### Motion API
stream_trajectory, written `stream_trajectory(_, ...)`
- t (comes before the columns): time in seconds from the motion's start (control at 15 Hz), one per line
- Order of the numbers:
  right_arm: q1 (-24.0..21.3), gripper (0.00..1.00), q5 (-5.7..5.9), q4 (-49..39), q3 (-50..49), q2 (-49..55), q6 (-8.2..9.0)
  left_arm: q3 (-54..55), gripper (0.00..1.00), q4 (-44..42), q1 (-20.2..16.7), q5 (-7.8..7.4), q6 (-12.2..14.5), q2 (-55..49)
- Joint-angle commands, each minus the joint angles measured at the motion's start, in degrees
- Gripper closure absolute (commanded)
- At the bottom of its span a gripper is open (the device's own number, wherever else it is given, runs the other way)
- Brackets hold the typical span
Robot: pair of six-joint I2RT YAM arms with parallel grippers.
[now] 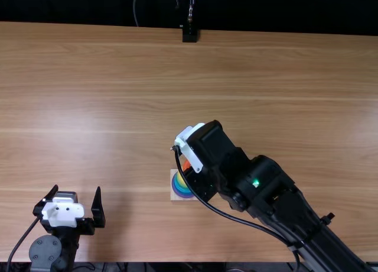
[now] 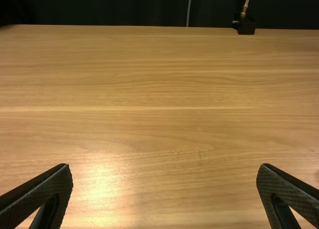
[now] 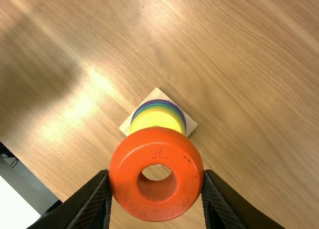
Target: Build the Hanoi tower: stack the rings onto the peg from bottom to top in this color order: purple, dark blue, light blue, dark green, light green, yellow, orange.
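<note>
As inspected, found glossy round orange ring (image 3: 124, 176) pinched in jaws of right gripper (image 1: 202, 183), above multicoloured ring stack (image 3: 157, 118) (yellow uppermost) on square pale wooden base (image 3: 191, 125); noted left gripper (image 1: 77, 188) with jaws spread.

In the top view, we can pass over the tabletop (image 1: 106, 88) across the upper half and between the left gripper (image 1: 77, 187) at lower left and the ring stack (image 1: 181, 188). The right arm (image 1: 266, 186) blocks us from lower right to centre.
</note>
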State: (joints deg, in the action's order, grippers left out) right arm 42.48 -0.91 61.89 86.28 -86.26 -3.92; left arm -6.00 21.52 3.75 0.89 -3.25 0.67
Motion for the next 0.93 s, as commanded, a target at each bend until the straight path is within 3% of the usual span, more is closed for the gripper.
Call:
stream_trajectory(0.0,1.1,1.00,-0.46,-0.1,1.9,-1.5,0.44,6.0,0.00,4.7,-0.1,-0.25,0.2,-0.7)
stream_trajectory(0.87,1.0,1.00,-0.36,-1.4,1.0,-2.5,0.23,6.0,0.00,4.8,-0.2,-0.25,0.2,-0.7)
